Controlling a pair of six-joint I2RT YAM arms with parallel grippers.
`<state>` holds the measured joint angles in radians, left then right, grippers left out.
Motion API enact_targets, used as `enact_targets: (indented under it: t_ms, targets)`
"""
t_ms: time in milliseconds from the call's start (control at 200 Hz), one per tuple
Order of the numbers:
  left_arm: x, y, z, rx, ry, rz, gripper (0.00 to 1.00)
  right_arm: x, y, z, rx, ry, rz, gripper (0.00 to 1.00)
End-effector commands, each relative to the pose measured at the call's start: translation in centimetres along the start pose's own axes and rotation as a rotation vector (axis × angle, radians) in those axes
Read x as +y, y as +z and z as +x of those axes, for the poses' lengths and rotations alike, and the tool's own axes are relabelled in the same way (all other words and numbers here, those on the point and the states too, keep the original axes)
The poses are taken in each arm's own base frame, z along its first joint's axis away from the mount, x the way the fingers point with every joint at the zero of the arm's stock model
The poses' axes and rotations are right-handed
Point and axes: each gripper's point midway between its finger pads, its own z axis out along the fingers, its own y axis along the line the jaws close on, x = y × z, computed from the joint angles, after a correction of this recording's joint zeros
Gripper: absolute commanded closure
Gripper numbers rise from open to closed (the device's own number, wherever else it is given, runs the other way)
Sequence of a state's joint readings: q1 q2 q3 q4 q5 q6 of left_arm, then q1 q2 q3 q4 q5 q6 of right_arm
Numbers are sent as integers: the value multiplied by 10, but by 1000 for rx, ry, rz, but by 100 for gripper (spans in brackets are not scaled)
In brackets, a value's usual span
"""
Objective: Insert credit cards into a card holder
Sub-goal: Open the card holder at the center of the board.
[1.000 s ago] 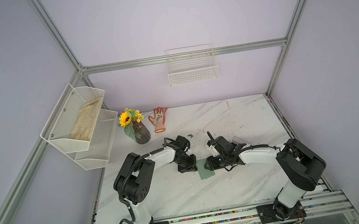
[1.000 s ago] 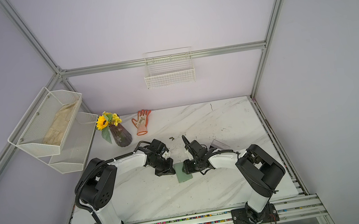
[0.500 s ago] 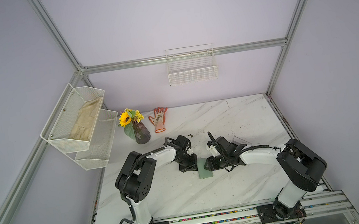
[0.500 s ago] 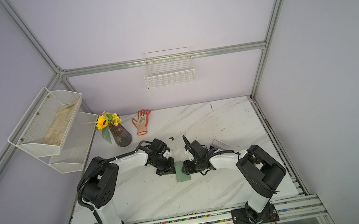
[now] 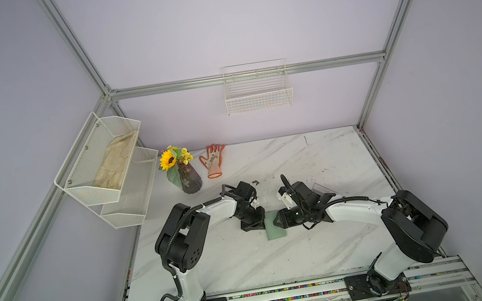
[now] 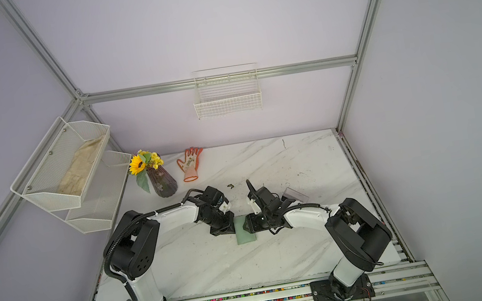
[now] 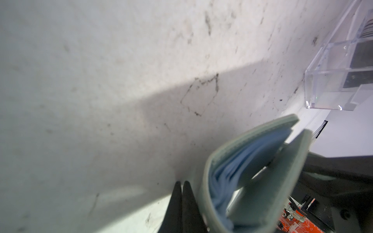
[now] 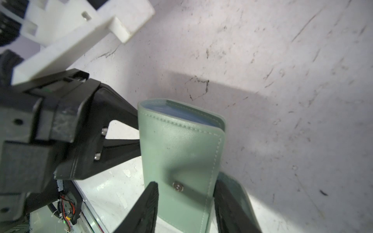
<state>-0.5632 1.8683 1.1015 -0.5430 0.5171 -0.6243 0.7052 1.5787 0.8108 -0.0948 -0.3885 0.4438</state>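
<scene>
Both arms reach low to mid-bench, meeting at the one card holder (image 5: 275, 231), which lies partly open with bluish sleeves (image 7: 242, 161) showing. The left gripper (image 7: 181, 184) has its jaws pressed together, empty, just beside the fold. The right gripper (image 8: 184, 183) has its jaws wide astride the raised cover (image 8: 181, 145); I cannot tell if they grip it. One clear box (image 7: 333, 80), nearer the right edge, holds dark cards (image 7: 361, 54), uncountable.

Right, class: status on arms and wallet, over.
Left gripper shut beside wallet. Right gripper open at wallet. Wallet half open. Nothing blocking.
</scene>
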Motion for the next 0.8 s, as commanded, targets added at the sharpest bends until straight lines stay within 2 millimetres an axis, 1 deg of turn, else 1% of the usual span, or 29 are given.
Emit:
enact_targets:
  t_ms: [0,460,795]
  targets:
    - [-15,-3,-14,-33,43,19,100,13,-8,-6,-12,-11,-38,52]
    - [-18,2,-17,-23,47,24,100,23,-14,-10,-16,-11,-70,52]
    - [-19,6,-18,-15,49,25,100,41,-22,-19,-45,-31,-141,52]
